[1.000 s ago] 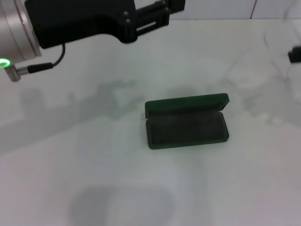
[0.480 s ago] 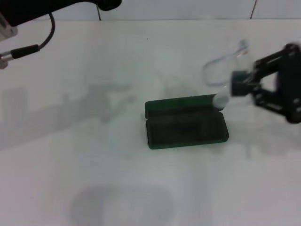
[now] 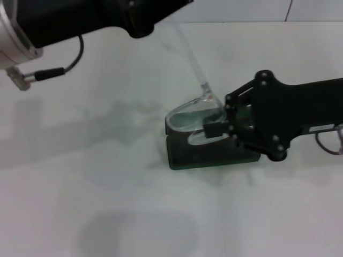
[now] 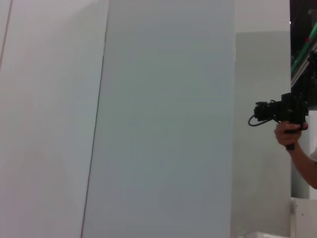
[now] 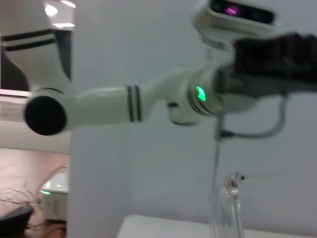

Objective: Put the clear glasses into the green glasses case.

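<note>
The right gripper [image 3: 211, 130], closed on the glasses [image 3: 190, 119], held them over the open case [image 3: 214, 155] near the table's middle, one temple sticking up, so the left gripper taking hold of that temple seemed next, while the left gripper [image 3: 161, 8] moved in, raised, at the top edge.

Even overhead light; soft shadows; slight blur.
</note>
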